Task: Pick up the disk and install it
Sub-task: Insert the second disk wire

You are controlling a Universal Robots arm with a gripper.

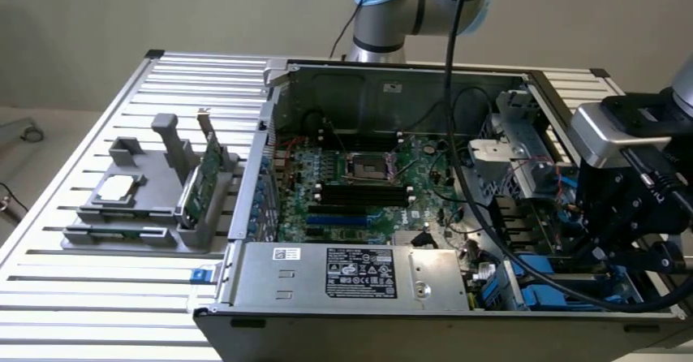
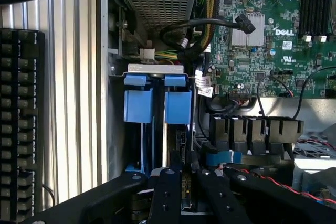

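The disk (image 2: 178,107) stands on edge in the drive bay at the front corner of the open computer case (image 1: 324,313), its bright blue carrier end toward the power supply. A second blue carrier (image 2: 138,104) sits beside it in the neighbouring slot. My gripper (image 2: 187,176) is over the bay. Its black fingers (image 2: 165,192) stand narrowly apart around the disk's thin edge, in line with the disk's slot. In the exterior view the gripper (image 1: 625,248) hangs low at the case's right, above the blue carriers (image 1: 541,285).
The power supply (image 1: 346,273) lies along the case front beside the bay, with cable bundles (image 2: 202,30) between it and the motherboard (image 1: 358,183). A grey stand (image 1: 141,208) on the slatted table at the exterior view's left holds a green circuit card (image 1: 200,179) and a small chip (image 1: 117,187).
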